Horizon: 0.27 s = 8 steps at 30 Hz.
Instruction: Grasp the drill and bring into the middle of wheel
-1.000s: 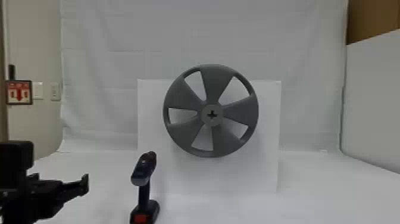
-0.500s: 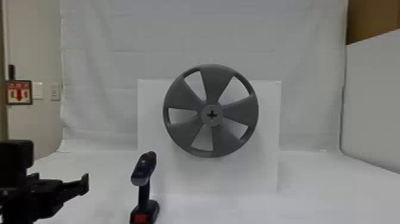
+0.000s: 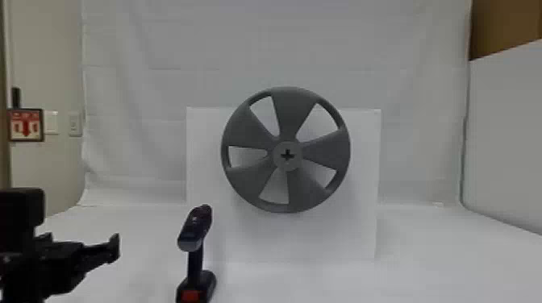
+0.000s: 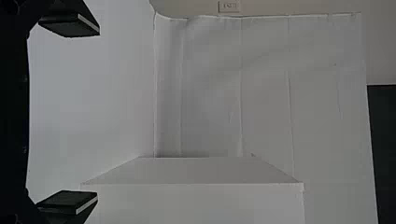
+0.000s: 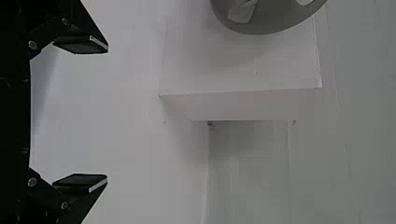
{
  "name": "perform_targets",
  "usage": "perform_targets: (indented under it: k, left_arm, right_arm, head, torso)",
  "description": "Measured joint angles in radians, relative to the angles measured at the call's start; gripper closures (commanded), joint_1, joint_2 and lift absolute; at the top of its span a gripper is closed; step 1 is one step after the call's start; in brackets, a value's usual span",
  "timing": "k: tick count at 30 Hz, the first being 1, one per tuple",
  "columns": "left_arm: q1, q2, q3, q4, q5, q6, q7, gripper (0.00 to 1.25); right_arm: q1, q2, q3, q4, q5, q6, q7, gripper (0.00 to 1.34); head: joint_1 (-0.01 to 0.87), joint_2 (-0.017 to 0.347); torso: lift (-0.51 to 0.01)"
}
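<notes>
In the head view my left gripper [image 3: 114, 247] is at the lower left, a short gap to the left of the drill [image 3: 195, 231]. The dark drill stands upright on its base, with a red patch low on it. Beyond and to its right, the grey wheel [image 3: 290, 115] is at the front of a white box, a cross-shaped hole in its hub [image 3: 278, 161]. The left wrist view has my left gripper [image 4: 83, 114] open, nothing between its fingers. My right gripper [image 5: 93, 113] is also open and holds nothing; part of the wheel [image 5: 266, 25] is beyond it in the right wrist view.
The white box [image 3: 355, 225] rises from a white-covered table [image 3: 435, 258], behind the drill. White cloth [image 3: 133, 92] hangs at the back, and a pale panel [image 3: 508, 141] borders the right side.
</notes>
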Motion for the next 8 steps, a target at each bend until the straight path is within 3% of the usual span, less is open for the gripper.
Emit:
perform_targets:
  k: [8]
  left_arm:
    - [0.000, 0.000, 0.000, 0.000, -0.002, 0.000, 0.000, 0.05]
  right_arm:
    - [0.000, 0.001, 0.000, 0.000, 0.001, 0.000, 0.000, 0.30]
  head:
    - [0.054, 0.031]
  torso:
    - [-0.403]
